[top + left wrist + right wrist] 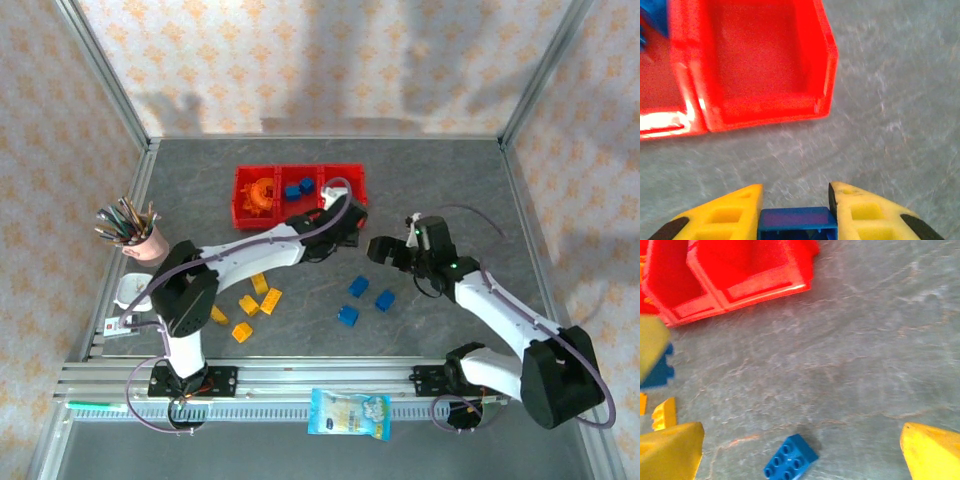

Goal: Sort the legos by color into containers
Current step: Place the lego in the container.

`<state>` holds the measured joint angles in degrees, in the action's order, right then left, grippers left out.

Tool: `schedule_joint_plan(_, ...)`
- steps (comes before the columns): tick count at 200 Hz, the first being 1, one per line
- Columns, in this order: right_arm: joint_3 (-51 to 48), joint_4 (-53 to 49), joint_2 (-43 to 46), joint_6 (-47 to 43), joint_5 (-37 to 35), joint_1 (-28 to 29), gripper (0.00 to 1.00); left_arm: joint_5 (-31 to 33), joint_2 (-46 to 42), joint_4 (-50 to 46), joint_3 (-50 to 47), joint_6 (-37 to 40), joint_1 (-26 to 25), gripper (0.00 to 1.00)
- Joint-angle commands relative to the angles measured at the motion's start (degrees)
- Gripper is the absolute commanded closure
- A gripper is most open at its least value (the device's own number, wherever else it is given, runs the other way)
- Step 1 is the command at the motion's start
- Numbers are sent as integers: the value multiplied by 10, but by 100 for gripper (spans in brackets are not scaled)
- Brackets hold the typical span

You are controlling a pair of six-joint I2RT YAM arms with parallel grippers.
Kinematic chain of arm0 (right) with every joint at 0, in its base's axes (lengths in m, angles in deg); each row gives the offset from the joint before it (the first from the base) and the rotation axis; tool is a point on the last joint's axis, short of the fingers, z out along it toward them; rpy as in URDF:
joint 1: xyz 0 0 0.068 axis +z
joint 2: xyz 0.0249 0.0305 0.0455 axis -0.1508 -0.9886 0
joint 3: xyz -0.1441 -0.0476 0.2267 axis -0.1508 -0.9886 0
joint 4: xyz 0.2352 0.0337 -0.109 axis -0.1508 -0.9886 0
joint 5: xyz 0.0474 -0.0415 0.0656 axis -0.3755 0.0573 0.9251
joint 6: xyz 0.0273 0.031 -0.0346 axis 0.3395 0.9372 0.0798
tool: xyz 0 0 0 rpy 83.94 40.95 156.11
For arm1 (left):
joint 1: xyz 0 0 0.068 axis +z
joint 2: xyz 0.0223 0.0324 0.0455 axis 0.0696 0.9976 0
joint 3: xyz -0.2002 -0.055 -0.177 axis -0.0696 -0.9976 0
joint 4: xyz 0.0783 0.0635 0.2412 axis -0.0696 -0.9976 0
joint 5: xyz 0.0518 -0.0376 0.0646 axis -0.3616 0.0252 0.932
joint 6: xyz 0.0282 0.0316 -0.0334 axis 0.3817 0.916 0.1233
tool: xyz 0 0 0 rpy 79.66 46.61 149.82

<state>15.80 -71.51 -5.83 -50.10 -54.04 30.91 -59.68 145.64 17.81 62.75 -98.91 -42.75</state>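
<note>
- The pink cup of pens (137, 240) stands near the table's left edge, well apart from the bricks.
- The yellow legos (258, 300) lie scattered on the grey table (450, 180) ahead of my left arm's base. One orange lego (218, 315) lies just left of them.
- The containers (245, 218) sit in a row at the back middle. There are orange pieces (262, 193) in the left bin and two blue legos (298, 188) in the middle bin.
- My left pincer (796, 192) is closed down on a blue brick (796, 222). The brick is nipped between my two yellow fingers (725, 217).
- This pincer is just in front of the right-hand bin (827, 60), short of its near wall and not over it. That bin's red floor is in plain sight.
- Three blue bricks (358, 287) lie loose on the table, to the right of the yellow ones and between my two arms.
- My right pincer (802, 430) gapes fully wide and has hold of nothing.
- From that wrist, a loose blue brick (791, 457) lies flat on the table between the spread fingers, touching neither.
- From above, this pincer hangs near the left one, just to its right.
</note>
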Motion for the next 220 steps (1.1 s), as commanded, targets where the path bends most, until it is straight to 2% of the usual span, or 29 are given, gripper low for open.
schedule_joint_plan(1, 38, 19, -31, -12, -17, 32, 0, 37, -21, -3, -10, 20, 42, 74)
schedule_joint_plan(26, 71, 40, -80, -5, -22, 61, 0, 44, -16, 7, 7, 44, 86, 74)
schedule_joint_plan(48, 89, 58, -109, 9, -31, 63, 0, 61, 15, -3, 46, 56, 116, 74)
schedule_joint_plan(81, 111, 64, -140, 13, -38, 63, 0, 91, 84, -14, 114, 79, 138, 73)
schedule_joint_plan(107, 122, 57, -146, 10, -47, 63, 0, 90, 137, -34, 163, 76, 159, 73)
schedule_joint_plan(125, 125, 53, -145, 8, -51, 63, 0, 90, 162, -35, 180, 77, 169, 71)
schedule_joint_plan(140, 127, 51, -144, 7, -54, 63, 0, 80, 177, -45, 194, 76, 174, 64)
schedule_joint_plan(153, 127, 49, -143, 7, -56, 63, 0, 79, 179, -47, 196, 74, 174, 57)
schedule_joint_plan(172, 131, 47, -142, 5, -56, 63, 0, 78, 173, -50, 196, 73, 174, 52)
schedule_joint_plan(196, 135, 41, -138, 3, -58, 62, 0, 76, 152, -54, 186, 71, 174, 50)
schedule_joint_plan(220, 129, 38, -124, 9, -50, 54, 0, 34, 108, -42, 147, 68, 171, 49)
